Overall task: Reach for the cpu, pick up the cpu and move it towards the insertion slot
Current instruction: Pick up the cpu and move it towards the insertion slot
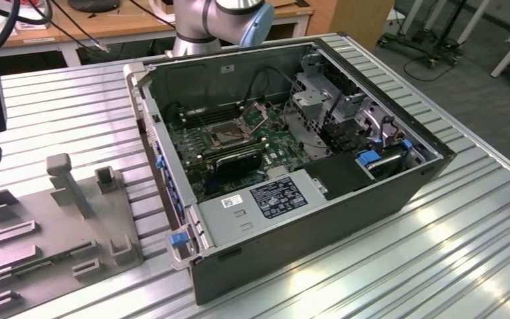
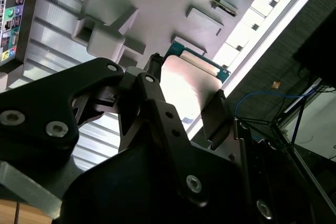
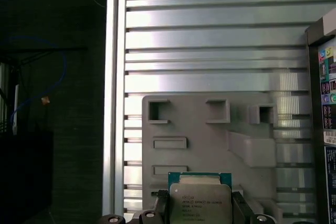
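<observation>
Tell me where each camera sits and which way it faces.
Exterior view: raised, looking down on the open computer case, its insertion slot and the grey tray; the arm rises behind.
First wrist view: at the wrist, facing the table and tray past the gripper holding the cpu.
Second wrist view: at the wrist, looking along the fingers at the cpu.
Both wrist views share gripper, cpu, tray.

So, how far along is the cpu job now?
Reaching and grasping look done: the hand is shut on the cpu, holding it over the grey tray. Left: the carry, since the insertion slot sits inside the computer case, well apart from the hand.
</observation>
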